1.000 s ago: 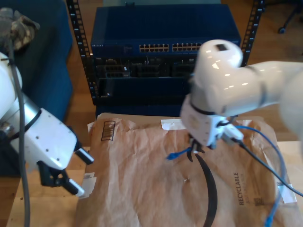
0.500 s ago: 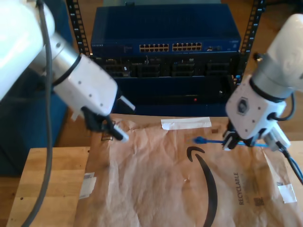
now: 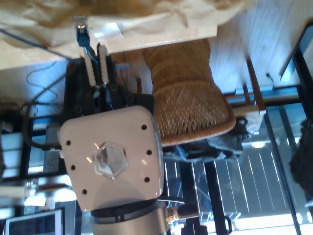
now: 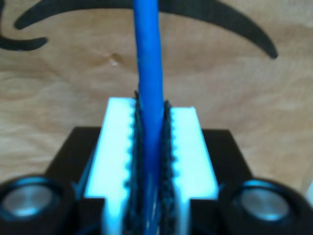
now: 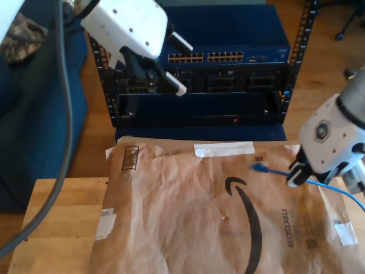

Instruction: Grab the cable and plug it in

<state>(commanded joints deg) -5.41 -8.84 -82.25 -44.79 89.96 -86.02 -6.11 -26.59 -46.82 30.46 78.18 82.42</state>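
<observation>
Exterior view: at the right, my second tool (image 5: 294, 177) grips the blue cable (image 5: 272, 170) above the brown paper (image 5: 171, 217); far left, my first tool (image 5: 181, 67) is released.

- Cable (image 5: 274, 171): bright blue throughout; end plug also blue.
- My second hand (image 5: 295, 178): black fingers with white ribbed pads (image 4: 117, 147); white shell above bearing a grey hexagon mark.
- Other arm (image 5: 128, 23): white shell dotted with small dark screw holes; black fingers tipped white; grey cabling.
- Paper wrap (image 5: 171, 228): creased kraft brown, printed with a black curved arrow, black "RECYCLABLE" lettering and a black striped block; white labels at its edges.
- Tape strip (image 5: 223, 149): white.
- Rack unit (image 5: 199, 34): dark navy, with a row of pale ports; black perforated rails; one red light (image 5: 235, 120).
- Desk (image 5: 57, 228): pale honey wood, visible grain.
- Wicker chair (image 3: 190, 98): tan basket weave.
</observation>
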